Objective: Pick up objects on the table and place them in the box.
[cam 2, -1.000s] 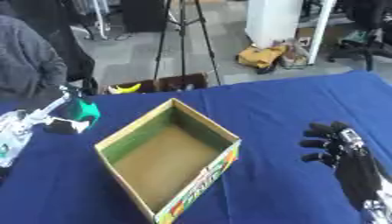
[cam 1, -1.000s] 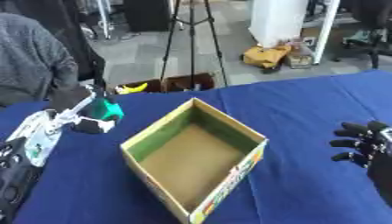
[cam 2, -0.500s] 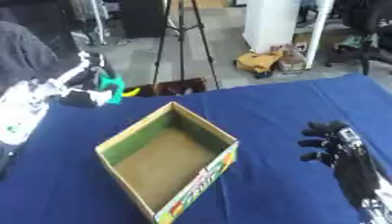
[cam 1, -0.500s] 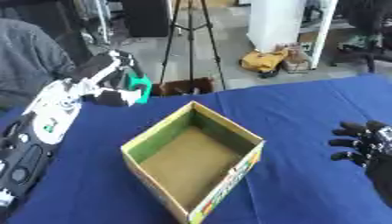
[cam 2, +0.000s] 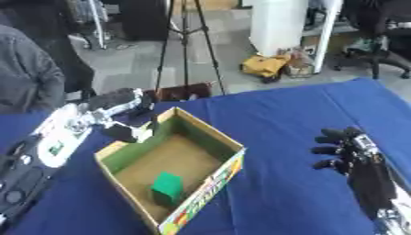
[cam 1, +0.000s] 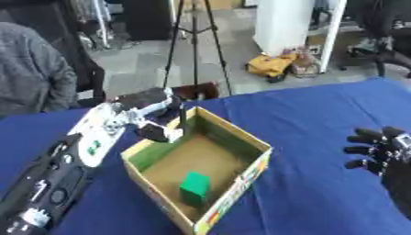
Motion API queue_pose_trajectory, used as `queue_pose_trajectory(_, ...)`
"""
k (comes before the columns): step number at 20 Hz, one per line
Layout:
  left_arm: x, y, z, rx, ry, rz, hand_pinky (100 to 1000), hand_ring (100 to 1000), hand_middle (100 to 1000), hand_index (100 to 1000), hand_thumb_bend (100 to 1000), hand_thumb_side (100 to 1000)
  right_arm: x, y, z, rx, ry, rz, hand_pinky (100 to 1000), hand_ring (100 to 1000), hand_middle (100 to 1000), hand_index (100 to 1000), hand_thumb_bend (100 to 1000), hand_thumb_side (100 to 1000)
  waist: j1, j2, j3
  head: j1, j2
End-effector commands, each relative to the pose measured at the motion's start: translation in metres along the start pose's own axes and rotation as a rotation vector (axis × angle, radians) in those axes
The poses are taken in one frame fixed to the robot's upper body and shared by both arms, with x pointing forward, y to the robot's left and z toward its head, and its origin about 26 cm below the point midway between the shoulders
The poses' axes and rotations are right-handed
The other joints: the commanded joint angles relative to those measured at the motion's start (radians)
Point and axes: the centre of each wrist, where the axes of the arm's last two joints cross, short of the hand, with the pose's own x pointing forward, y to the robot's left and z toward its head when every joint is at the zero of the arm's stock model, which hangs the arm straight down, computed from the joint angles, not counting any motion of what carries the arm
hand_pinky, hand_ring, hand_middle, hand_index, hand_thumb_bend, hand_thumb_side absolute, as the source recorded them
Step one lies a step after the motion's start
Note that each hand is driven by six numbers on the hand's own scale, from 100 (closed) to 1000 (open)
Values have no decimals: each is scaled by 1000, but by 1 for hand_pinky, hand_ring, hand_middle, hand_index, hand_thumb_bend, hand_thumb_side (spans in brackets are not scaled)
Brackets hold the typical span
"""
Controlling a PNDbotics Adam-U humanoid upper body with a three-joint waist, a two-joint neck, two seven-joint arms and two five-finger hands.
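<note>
An open cardboard box (cam 1: 234, 178) with green inner walls stands on the blue table (cam 1: 313, 110). A small green block (cam 1: 193, 187) lies on the box floor, toward the front. My left hand (cam 1: 152, 120) hovers over the box's back-left corner with fingers slightly open and nothing in them. My right hand (cam 1: 377, 149) hovers at the right edge of the table, fingers relaxed and spread, holding nothing.
Behind the table's far edge stand a tripod (cam 1: 195, 50), a white column (cam 1: 289, 27) and a yellow object (cam 1: 273, 65) on the floor. A person in grey (cam 1: 36, 78) sits at the far left.
My left hand has swung right from the far left to the box's back-left corner and let go of the green block, which now lies inside the box. The right hand has not moved.
</note>
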Motion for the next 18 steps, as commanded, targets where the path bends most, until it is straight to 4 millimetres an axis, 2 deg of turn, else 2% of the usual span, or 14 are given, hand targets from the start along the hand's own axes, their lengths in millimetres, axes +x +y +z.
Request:
queue_pose_trajectory(1, -2, 8, 2, 4, -3, -22, 337, 276, 297, 565, 100, 325, 9, -2, -4, 5, -29, 6, 573, 718, 719, 832, 100, 1000, -5, -13, 4, 0, 2)
queue_pose_trajectory(14, -3, 5, 7, -13, -4, 0, 376, 300, 325, 616, 100, 350, 9, -2, -4, 5, -31, 3, 574, 718, 718, 832, 100, 1000, -12, -16, 13, -3, -5)
queue_pose_trajectory(16, -4, 4, 9, -11, -4, 12, 390, 313, 341, 643, 143, 374, 8, -2, -4, 3, -31, 3, 574, 717, 718, 832, 100, 1000, -13, -17, 15, -4, -5)
queue_pose_trajectory(17, -4, 4, 11, -6, -7, 20, 416, 342, 373, 681, 217, 428, 8, -2, -4, 2, -30, 2, 574, 717, 718, 832, 100, 1000, -14, -17, 16, -5, -4)
queue_pose_trajectory(18, -3, 5, 14, 8, -9, 28, 423, 350, 382, 689, 246, 458, 8, -2, -4, 1, -30, 1, 574, 717, 718, 832, 100, 1000, -15, -17, 18, -6, -5)
